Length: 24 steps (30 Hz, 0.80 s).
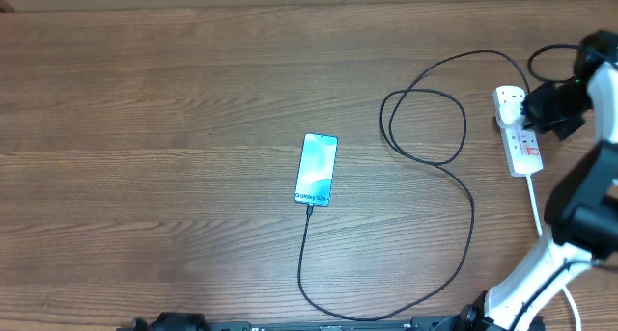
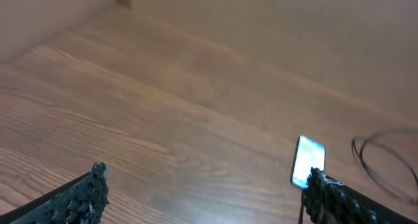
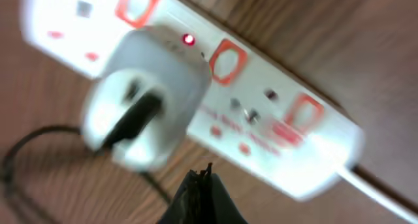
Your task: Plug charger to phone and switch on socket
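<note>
1. Phone (image 1: 317, 169) lies flat in the middle of the surface (image 1: 145, 128), face up, screen glowing cyan.
2. Charger (image 1: 473, 213) cable meets the phone's near edge. It drops toward the front, sweeps right, curls into a loop and runs on to the socket (image 1: 522, 138).
3. Socket sits at the far right, and its white cord (image 1: 534, 204) trails toward the front.
4. Up close, the plug (image 3: 147, 106) is pale with a black lead coming out, and it is seated in the socket. A small red light (image 3: 189, 39) glows right beside it.
5. Right gripper (image 3: 204, 178) hovers at the socket, just by the plug, fingers pressed together and holding nothing. I can't tell whether it touches.
6. Left gripper (image 2: 206, 181) hangs high, back from the phone. Its fingers are spread wide with nothing between them.
</note>
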### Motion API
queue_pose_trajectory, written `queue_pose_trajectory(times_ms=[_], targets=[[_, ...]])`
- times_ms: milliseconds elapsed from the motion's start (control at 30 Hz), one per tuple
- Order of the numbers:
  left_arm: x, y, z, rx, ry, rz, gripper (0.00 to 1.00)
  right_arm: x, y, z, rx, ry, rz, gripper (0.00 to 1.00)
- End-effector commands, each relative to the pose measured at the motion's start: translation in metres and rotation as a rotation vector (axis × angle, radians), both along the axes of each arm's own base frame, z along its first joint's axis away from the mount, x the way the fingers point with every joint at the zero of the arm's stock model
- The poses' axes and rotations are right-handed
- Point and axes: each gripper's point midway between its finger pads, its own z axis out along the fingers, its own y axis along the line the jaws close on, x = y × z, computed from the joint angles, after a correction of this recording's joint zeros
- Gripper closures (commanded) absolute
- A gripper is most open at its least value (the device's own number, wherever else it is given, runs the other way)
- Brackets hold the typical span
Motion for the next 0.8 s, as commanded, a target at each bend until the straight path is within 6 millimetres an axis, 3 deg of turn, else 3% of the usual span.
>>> queue_pose_trajectory(times_ms=[0,100,233,400,533,633,700,767], targets=[[-0.019,0.003,0.000,-0.022,-0.095,0.057,0.00,0.000,-0.006,0.106,-0.126,-0.234,-0.023,0.96],[-0.022,0.003,0.002,-0.038,-0.106,0.066,0.00,-0.010,0.007,0.163,-0.133,-0.386,-0.019,0.96],[-0.022,0.003,0.001,-0.038,-0.100,0.064,0.00,-0.030,0.028,0.260,-0.147,-0.676,-0.008,0.96],[-0.022,0.003,0.001,-0.038,-0.099,0.064,0.00,-0.073,0.068,0.408,-0.191,-1.174,0.067,0.96],[-0.022,0.003,0.001,-0.037,-0.099,0.064,0.00,-0.133,0.108,0.527,-0.387,-1.599,0.200,0.96],[-0.023,0.003,-0.002,-0.037,-0.087,0.065,0.00,-0.181,0.134,0.582,-0.523,-1.815,0.263,0.96],[-0.023,0.004,-0.002,-0.036,-0.087,0.066,0.00,-0.207,0.148,0.601,-0.577,-1.900,0.291,0.96],[-0.023,0.004,-0.003,-0.036,-0.082,0.066,0.00,-0.225,0.161,0.606,-0.616,-1.934,0.326,0.96]])
